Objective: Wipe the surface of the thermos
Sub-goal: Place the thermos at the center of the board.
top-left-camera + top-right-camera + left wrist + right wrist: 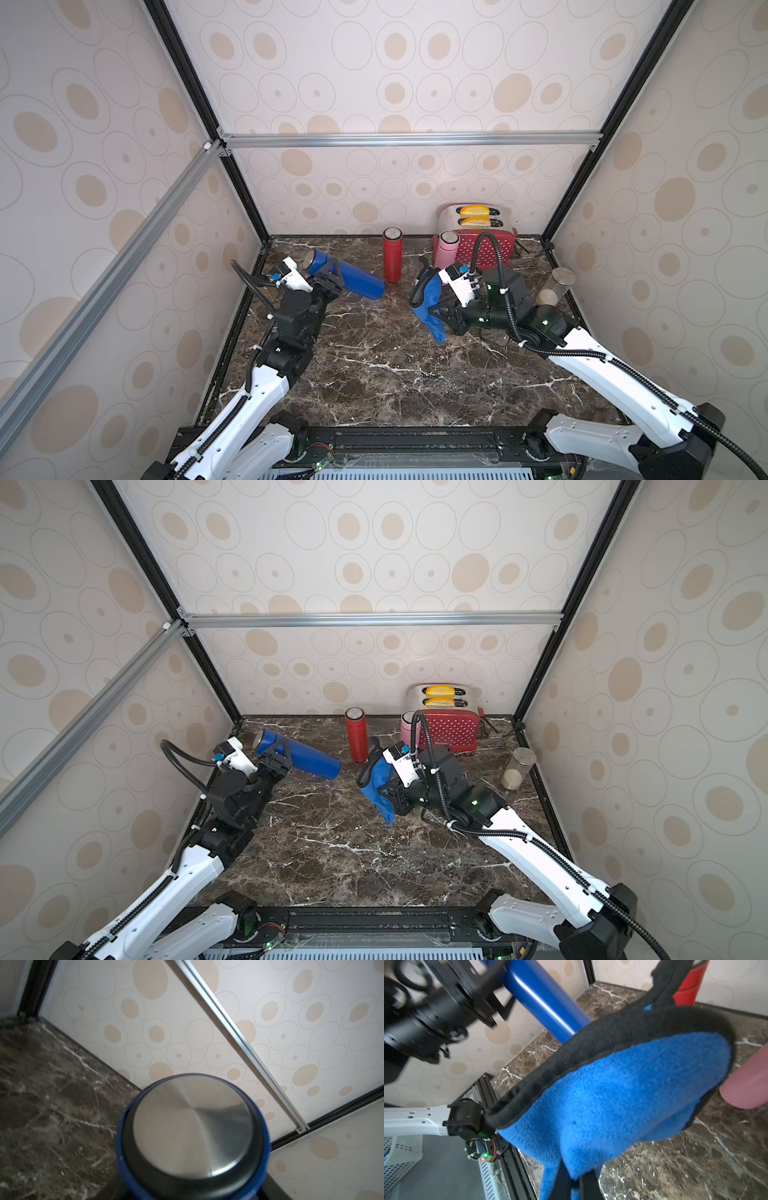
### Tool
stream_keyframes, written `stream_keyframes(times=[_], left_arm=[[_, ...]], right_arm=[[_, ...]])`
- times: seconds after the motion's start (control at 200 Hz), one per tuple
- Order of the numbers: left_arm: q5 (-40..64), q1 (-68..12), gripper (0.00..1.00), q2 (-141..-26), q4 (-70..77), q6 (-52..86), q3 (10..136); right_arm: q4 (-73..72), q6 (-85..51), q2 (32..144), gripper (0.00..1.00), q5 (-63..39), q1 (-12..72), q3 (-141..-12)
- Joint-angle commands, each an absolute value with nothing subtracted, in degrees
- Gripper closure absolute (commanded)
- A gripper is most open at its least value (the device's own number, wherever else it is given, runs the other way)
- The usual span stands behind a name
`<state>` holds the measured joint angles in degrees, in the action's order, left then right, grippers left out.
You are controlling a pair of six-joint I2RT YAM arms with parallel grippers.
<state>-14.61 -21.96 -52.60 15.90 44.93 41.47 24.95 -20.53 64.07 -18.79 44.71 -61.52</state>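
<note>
On the dark marble table [395, 374], two white-and-black arms reach in from the near edge. The left arm [266, 386] rises steeply along the left wall and bends at the wrist toward the back. Its left gripper [328, 270] has its jaws clamped around the blue thermos [353, 278], just below the lid. The right arm [598, 361] stretches low across the table from the right, its forearm nearly level and its wrist turned toward the centre. The jaws of the right gripper [436, 311] are pressed together on a blue cloth [430, 299]. The black-edged cloth hangs from them in a loose fold.

A red toaster [490, 245] with two yellow slices in its slots stands against the back wall. The blue thermos lies tilted at back left, steel lid [193, 1134] raised toward the left wall, base pointing down toward the centre. Whether the base touches the marble cannot be told. Cloth and thermos are near each other but apart in both top views.

A red thermos [392, 255] stands upright between them at the back. A pink thermos [445, 249] stands just in front of the toaster. A glass jar [555, 286] stands near the right wall.
</note>
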Motion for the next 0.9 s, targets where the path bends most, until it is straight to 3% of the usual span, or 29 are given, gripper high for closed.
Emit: stream_keyframes(times=[0.0, 0.27, 0.501, 0.896], left_arm=[[-22.75, -22.01, 1.00, -57.07, 17.76, 24.49, 45.61], [-29.61, -21.37, 1.00, -76.46, 30.98, 4.14, 54.22], [-29.44, -16.10, 1.00, -90.67, 40.00, 5.28, 59.56], [-21.99, -9.95, 1.00, -102.39, 43.39, 10.63, 63.92]], right_arm=[[25.52, -20.04, 62.93, 1.00, -16.52, 44.95, -60.59], [23.82, -19.60, 65.94, 1.00, -16.93, 45.13, -61.80], [23.14, -19.79, 66.99, 1.00, -16.53, 45.27, -62.31], [23.65, -20.20, 69.14, 1.00, -16.34, 45.32, -63.63]])
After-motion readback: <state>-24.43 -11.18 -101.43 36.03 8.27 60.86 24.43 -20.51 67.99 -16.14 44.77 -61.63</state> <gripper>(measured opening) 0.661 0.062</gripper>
